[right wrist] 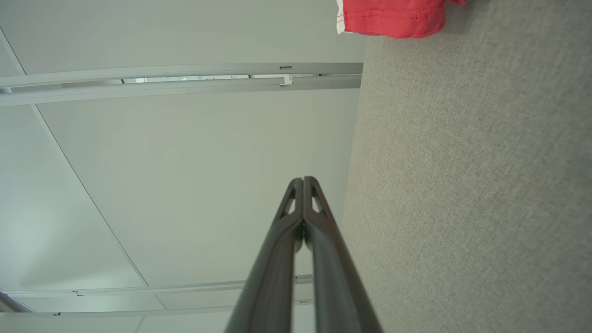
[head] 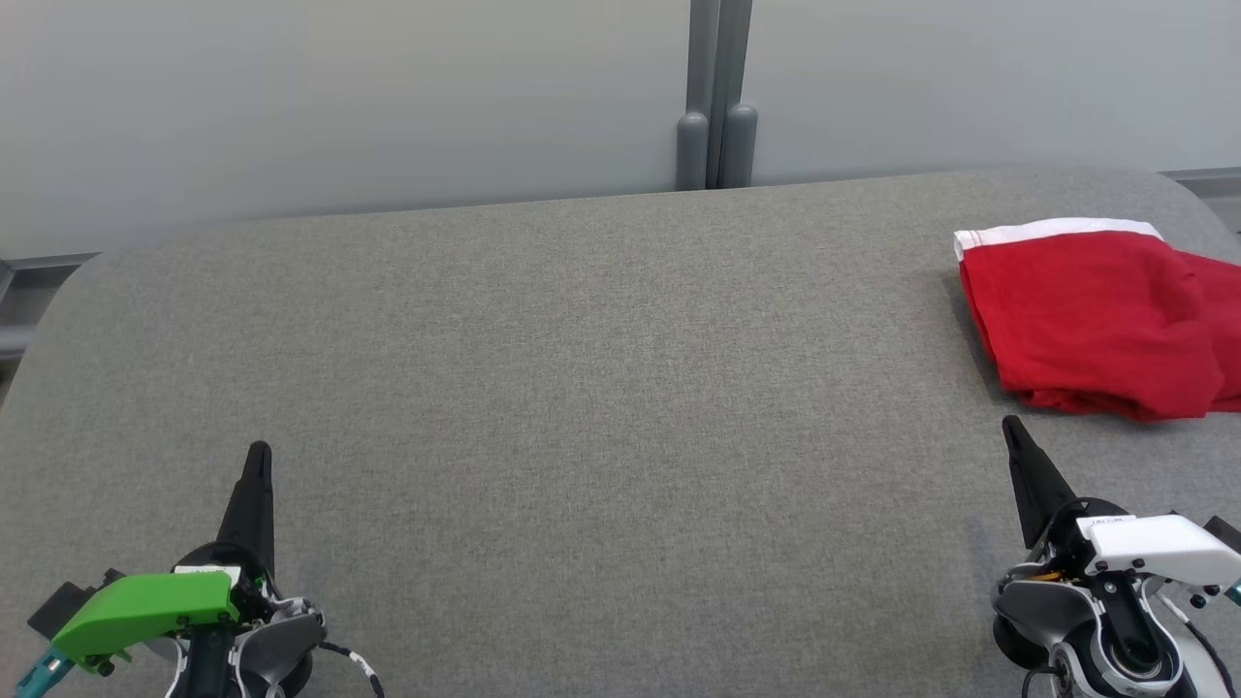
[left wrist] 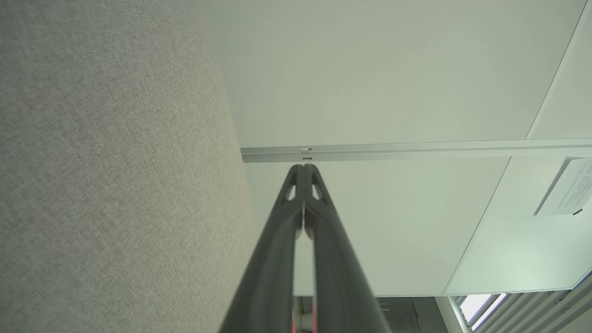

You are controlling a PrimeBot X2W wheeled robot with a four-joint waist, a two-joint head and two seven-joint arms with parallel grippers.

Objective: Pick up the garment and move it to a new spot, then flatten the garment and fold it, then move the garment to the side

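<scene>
**While the red garment point(head: 1096, 320) lies at the grey table's point(head: 582, 388) far right, nothing is gripped**

Head view: the left pincer point(head: 258, 456) is low left and the right pincer point(head: 1011, 427) low right, near the garment but apart from it.
Left wrist view: its fingers are pressed together.
Right wrist view: fingers pressed together too, with the garment's edge at the top.

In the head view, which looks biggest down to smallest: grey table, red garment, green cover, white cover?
1. grey table
2. red garment, though the picture edge cuts it off
3. green cover and white cover look alike, so I won't rank them
</scene>
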